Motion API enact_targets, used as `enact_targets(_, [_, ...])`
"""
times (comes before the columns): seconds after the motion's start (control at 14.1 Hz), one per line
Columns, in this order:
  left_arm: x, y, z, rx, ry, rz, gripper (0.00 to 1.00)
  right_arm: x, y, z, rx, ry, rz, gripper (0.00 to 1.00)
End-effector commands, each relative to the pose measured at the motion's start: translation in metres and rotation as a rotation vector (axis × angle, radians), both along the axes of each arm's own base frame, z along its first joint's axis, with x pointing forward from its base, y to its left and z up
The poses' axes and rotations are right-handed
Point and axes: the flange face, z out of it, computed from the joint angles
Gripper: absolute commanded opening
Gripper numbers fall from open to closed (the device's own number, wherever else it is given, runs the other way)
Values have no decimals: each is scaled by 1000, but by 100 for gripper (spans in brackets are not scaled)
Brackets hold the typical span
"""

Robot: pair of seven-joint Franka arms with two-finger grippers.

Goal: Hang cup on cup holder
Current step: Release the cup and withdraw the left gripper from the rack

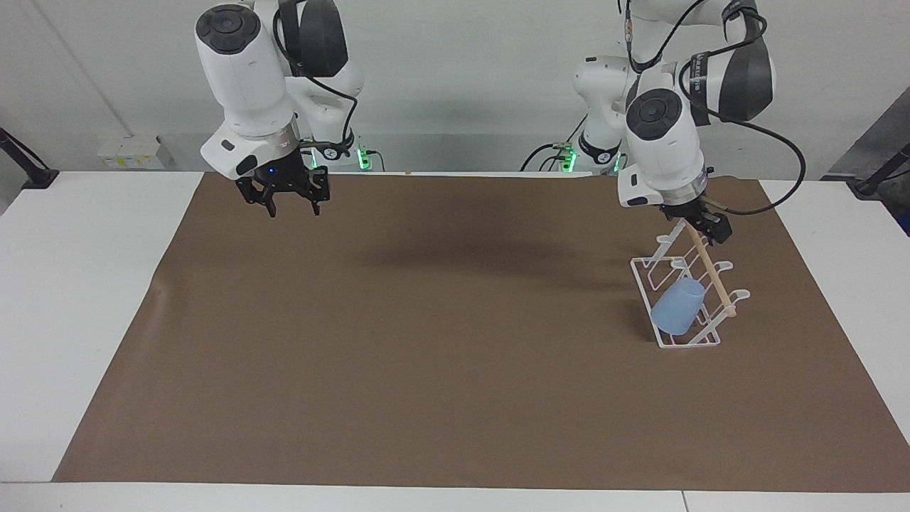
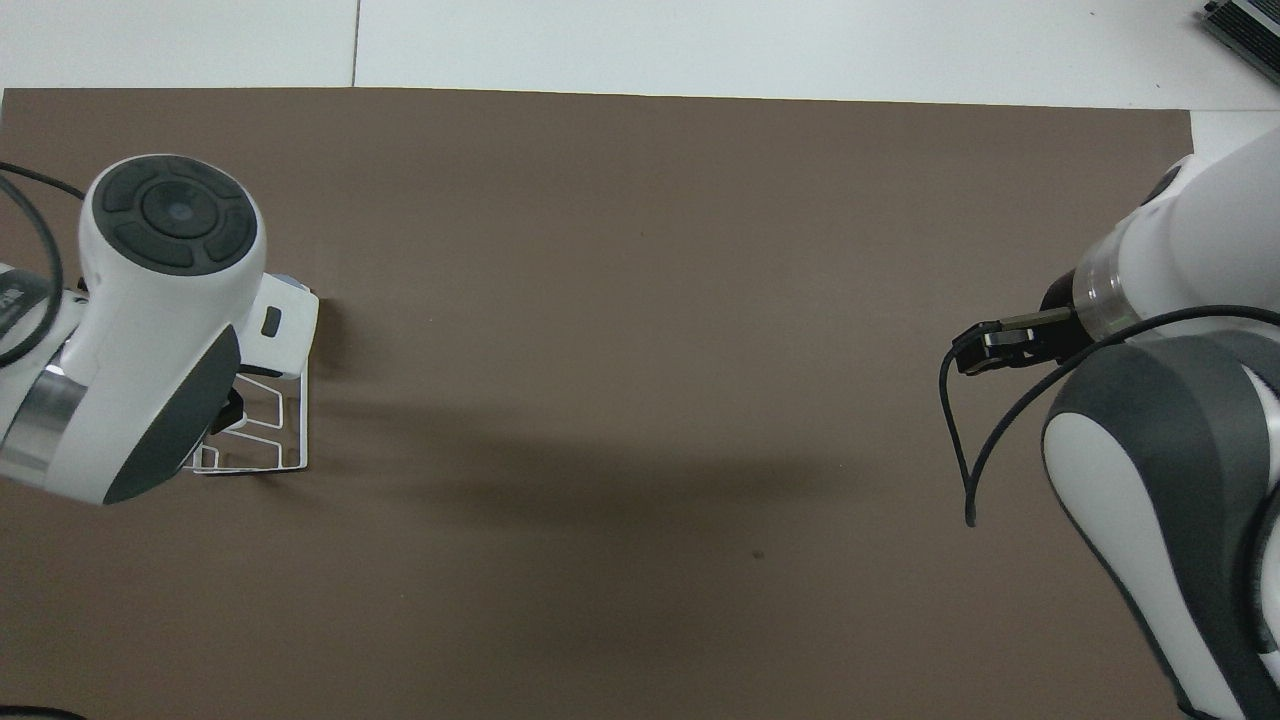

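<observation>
The cup (image 1: 679, 306) hangs mouth-down on a prong of the cup holder (image 1: 686, 299), toward the left arm's end of the desk (image 1: 99, 284). The left gripper (image 1: 704, 229) is above the holder's dowel, fingers spread and empty. Retract back and slightly upward, clear of prongs and dowel. The right gripper (image 1: 286, 195) waits raised, fingers apart, empty

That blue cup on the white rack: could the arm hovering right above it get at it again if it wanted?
Probably yes: the left gripper hangs over the cup holder, and the cup sits uncovered on it.
</observation>
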Motion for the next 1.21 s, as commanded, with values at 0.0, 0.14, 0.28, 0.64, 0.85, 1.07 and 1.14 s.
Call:
enact_targets(0.0, [-9,16,17,-121,-55,209,100,-6,-2,1,2,-18,-1,91])
enact_targets(0.14, [-14,18,31,-130,-135,331,100,-6,1,0,50,-11,-11,95])
enact_targets(0.28, [-23,23,51,-201,-186,470,100,-5,0,2,60,-12,-15,100])
enact_targets(0.64, [-18,64,98,-400,-179,640,100,-5,1,3,62,-15,-21,100])
enact_targets(0.85, [-13,81,121,-433,-239,668,100,-4,1,4,62,-23,-53,100])
enact_targets(1.07, [3,100,144,-472,-298,699,100,-2,3,5,61,-43,-121,100])
enact_targets(1.14, [6,102,150,-474,-308,706,100,-2,3,4,62,-42,-141,100])
